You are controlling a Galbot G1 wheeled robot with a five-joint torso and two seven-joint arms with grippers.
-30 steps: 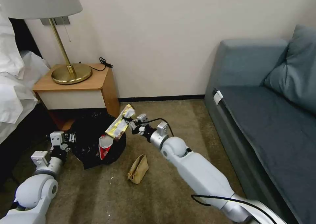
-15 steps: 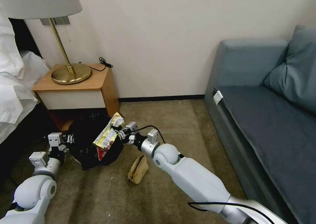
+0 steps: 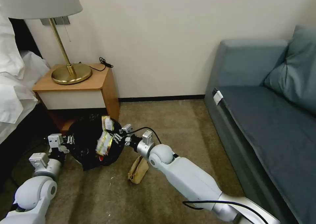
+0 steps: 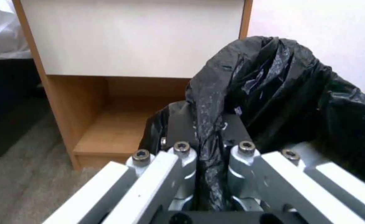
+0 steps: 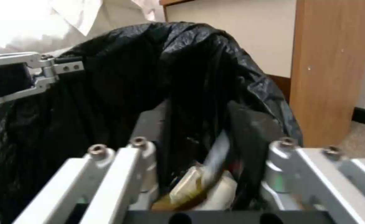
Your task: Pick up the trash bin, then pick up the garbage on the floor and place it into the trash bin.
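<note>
Fingers of the left gripper (image 4: pixel 209 174) are pressed together on the black liner at the near-left rim of the trash bin (image 3: pixel 86 141), which is held just above the carpet in front of the nightstand (image 3: pixel 79 86). Fingers of the right gripper (image 3: pixel 116 137) are spread at the bin's right rim, and the yellow-green wrapper (image 3: pixel 104 141) is seen standing in the bin mouth, apparently freed. A crumpled tan paper bag (image 3: pixel 138 169) lies on the carpet to the near right of the bin. It is judged that the bin should be kept level and steady, and the right fingers drawn clear of the liner without snagging it.
</note>
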